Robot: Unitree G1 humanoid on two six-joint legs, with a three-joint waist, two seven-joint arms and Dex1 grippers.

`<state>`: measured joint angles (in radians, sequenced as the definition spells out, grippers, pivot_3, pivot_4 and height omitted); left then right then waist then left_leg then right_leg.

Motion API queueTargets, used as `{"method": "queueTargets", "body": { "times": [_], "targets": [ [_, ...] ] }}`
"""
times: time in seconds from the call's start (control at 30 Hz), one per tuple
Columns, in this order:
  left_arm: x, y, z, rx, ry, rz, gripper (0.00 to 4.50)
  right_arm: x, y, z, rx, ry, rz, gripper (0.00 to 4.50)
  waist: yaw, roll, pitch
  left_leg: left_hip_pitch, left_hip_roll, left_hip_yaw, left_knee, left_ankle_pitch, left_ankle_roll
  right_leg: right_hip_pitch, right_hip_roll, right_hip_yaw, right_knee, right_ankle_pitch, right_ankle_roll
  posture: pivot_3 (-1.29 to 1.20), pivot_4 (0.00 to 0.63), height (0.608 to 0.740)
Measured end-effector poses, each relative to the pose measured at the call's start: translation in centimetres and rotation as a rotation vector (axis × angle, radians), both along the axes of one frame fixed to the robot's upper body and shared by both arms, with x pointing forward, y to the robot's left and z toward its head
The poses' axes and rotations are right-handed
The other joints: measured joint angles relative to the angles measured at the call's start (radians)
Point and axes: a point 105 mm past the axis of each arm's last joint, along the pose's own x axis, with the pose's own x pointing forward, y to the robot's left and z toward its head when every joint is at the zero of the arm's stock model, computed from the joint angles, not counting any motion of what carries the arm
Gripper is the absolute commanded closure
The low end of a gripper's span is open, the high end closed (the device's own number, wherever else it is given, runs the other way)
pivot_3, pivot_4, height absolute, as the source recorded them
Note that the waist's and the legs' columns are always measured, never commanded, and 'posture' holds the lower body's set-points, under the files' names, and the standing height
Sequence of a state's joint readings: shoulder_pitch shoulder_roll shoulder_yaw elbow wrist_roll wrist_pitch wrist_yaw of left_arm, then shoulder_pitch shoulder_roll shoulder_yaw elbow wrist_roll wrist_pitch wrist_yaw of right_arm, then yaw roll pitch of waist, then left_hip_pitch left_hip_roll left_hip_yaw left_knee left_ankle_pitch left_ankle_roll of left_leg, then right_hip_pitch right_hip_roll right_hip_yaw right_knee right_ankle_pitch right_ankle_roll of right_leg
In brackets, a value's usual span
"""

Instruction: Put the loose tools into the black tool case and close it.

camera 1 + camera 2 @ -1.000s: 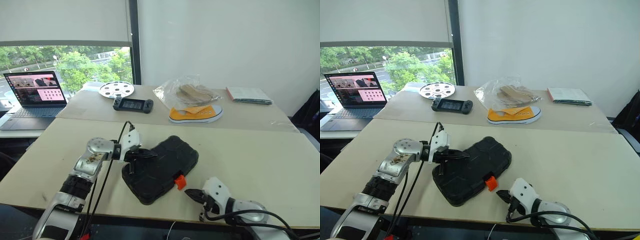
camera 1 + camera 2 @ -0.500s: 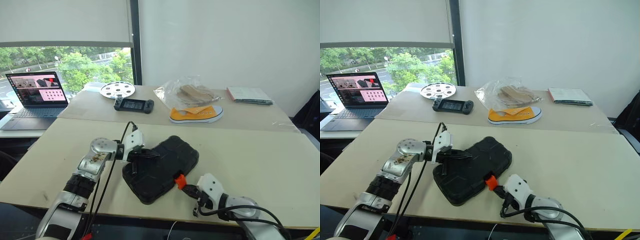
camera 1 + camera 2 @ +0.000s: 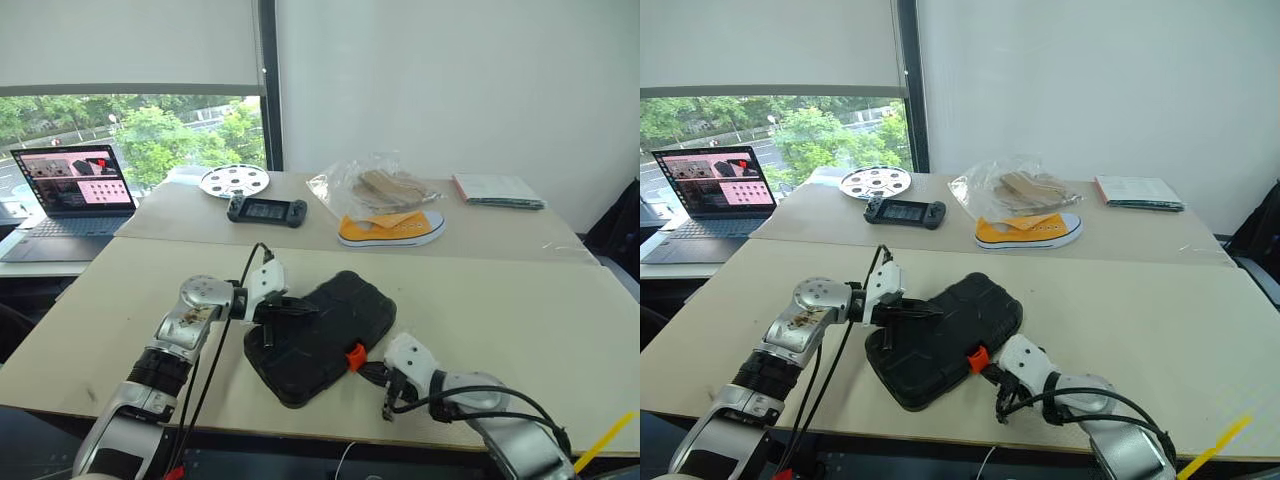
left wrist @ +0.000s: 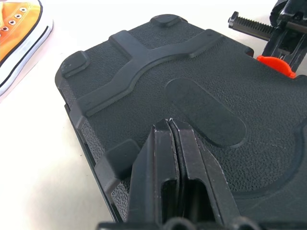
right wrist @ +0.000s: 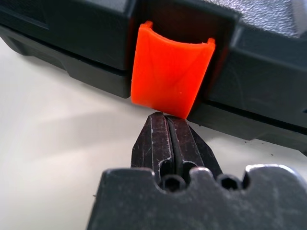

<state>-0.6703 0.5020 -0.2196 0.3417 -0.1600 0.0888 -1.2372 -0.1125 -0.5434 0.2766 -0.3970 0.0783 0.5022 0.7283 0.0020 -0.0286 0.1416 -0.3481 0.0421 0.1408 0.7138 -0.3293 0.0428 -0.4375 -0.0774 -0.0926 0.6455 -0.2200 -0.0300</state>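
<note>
Orange is the little latch [image 5: 171, 72] on the black tool case [image 3: 325, 335], and my right pincer [image 5: 169, 125] has its tips right at the latch's lower edge. That pincer is squeezed all the way together and has nothing in it. It comes in low over the bench [image 3: 520, 320], near the bench's front edge.

The case lies flat and closed, near the front edge of the bench and about midway along it. It sits a bit crooked, with the latch side turned to the front.

My left pincer [image 4: 169, 125] is pressed together too, with nothing between its fingers. Its tips rest on top of the bumpy black lid, at the case's left end. I can see my right pincer past the far side of the lid in the left wrist view.

Farther back stands a second bench [image 3: 300, 235]. On it are an orange sneaker [image 3: 391, 228] with a crinkly clear bag [image 3: 375, 187] behind it, a black game console [image 3: 266, 210], a round white tray [image 3: 234, 180] and a thin booklet [image 3: 498, 190] toward the right end. At the far left an open laptop [image 3: 68, 195] stands by the window.
</note>
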Motion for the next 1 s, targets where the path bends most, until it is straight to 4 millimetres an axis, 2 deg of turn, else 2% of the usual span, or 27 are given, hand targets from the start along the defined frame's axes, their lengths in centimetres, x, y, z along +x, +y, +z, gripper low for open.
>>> {"method": "queueTargets", "body": {
  "times": [0.23, 0.4, 0.57, 0.83, 1.0],
  "targets": [
    [-0.1, -0.4, -0.1, -0.003, -0.006, -0.012, 4.42, -0.3, -0.7, 0.2, -0.056, 0.005, 0.02, 4.48, 0.002, 0.002, -0.002, 0.0, 0.0, 0.0, 0.0, -0.001, 0.001, 0.0, 0.0, 0.0, 0.0, 0.0, 0.0, 0.0, 0.15, 0.74],
    [-0.1, -0.5, -0.2, -0.001, -0.008, -0.02, 4.42, -2.4, -2.1, 0.5, -0.039, 0.037, 0.03, 4.48, 0.009, 0.005, -0.004, -0.001, 0.0, 0.0, 0.0, -0.001, 0.002, 0.0, 0.0, 0.0, -0.002, 0.0, 0.0, 0.0, 0.15, 0.74],
    [0.0, -0.3, -0.3, 0.002, -0.004, -0.012, 4.42, -3.4, -2.5, 0.7, -0.009, 0.053, 0.021, 4.48, 0.008, 0.005, -0.004, 0.0, 0.0, 0.0, 0.0, -0.001, 0.002, 0.001, 0.0, 0.0, -0.002, 0.0, 0.001, 0.0, 0.15, 0.74],
    [0.0, -0.4, -0.3, 0.0, -0.004, -0.014, 4.42, -2.2, -1.7, 2.5, 0.041, -0.043, 0.015, 4.48, 0.009, 0.005, -0.004, 0.0, 0.001, 0.0, 0.0, -0.002, 0.003, 0.001, 0.0, 0.0, -0.002, 0.0, 0.001, 0.0, 0.15, 0.74],
    [0.0, -0.3, -0.3, 0.001, -0.004, -0.012, 4.42, -1.5, -1.1, 2.1, 0.042, -0.04, 0.032, 4.48, 0.008, 0.005, -0.004, 0.0, 0.001, 0.0, -0.001, -0.002, 0.003, 0.001, 0.0, -0.001, -0.002, 0.0, 0.001, 0.0, 0.15, 0.74]
  ]
}}
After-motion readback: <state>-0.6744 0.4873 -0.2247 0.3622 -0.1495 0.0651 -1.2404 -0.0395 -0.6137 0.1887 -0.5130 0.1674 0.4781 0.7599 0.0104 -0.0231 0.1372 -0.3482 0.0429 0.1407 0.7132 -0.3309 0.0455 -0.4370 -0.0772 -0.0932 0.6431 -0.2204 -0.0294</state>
